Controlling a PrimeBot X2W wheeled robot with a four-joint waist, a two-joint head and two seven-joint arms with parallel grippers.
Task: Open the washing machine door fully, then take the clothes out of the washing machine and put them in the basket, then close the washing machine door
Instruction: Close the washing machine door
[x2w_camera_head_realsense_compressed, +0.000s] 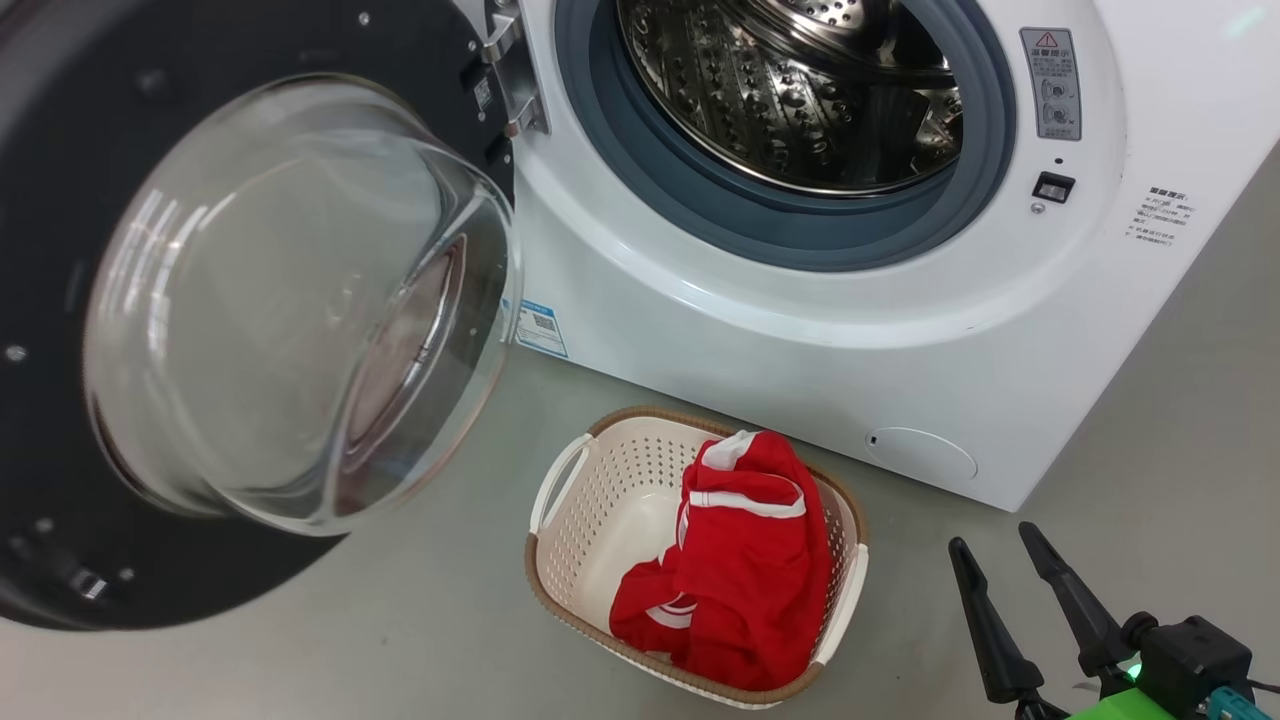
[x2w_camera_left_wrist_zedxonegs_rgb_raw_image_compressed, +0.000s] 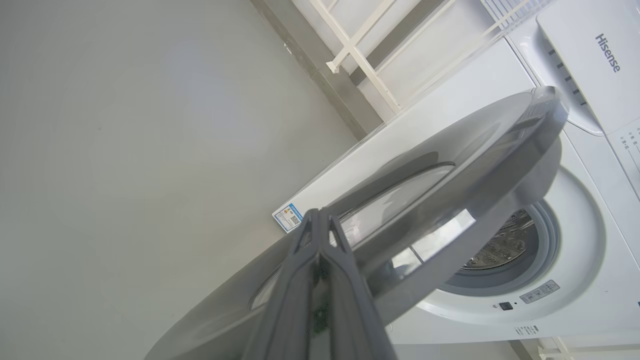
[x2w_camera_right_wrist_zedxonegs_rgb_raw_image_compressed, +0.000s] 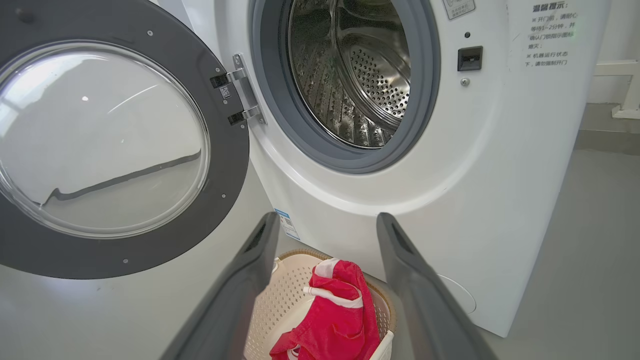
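Observation:
The washing machine door (x2w_camera_head_realsense_compressed: 300, 300) hangs open on the left, its glass bowl bulging toward me. The white washing machine (x2w_camera_head_realsense_compressed: 750, 340) shows a bare steel drum (x2w_camera_head_realsense_compressed: 790, 90). On the floor in front stands the basket (x2w_camera_head_realsense_compressed: 600, 500) with the red clothes (x2w_camera_head_realsense_compressed: 750, 570) piled in its right half. My right gripper (x2w_camera_head_realsense_compressed: 995, 548) is open and holds nothing, low at the right of the basket; its wrist view looks over the clothes (x2w_camera_right_wrist_zedxonegs_rgb_raw_image_compressed: 335, 320) and basket (x2w_camera_right_wrist_zedxonegs_rgb_raw_image_compressed: 280, 295) toward the drum (x2w_camera_right_wrist_zedxonegs_rgb_raw_image_compressed: 360, 75). My left gripper (x2w_camera_left_wrist_zedxonegs_rgb_raw_image_compressed: 317, 216) is shut, its tips at the outer face of the door (x2w_camera_left_wrist_zedxonegs_rgb_raw_image_compressed: 450, 165).
Grey floor (x2w_camera_head_realsense_compressed: 300, 650) runs around the basket and to the right of the machine. A white rail frame (x2w_camera_left_wrist_zedxonegs_rgb_raw_image_compressed: 360, 55) stands against the wall behind the machine. A white Hisense panel (x2w_camera_left_wrist_zedxonegs_rgb_raw_image_compressed: 590, 50) sits at the washer's top in the left wrist view.

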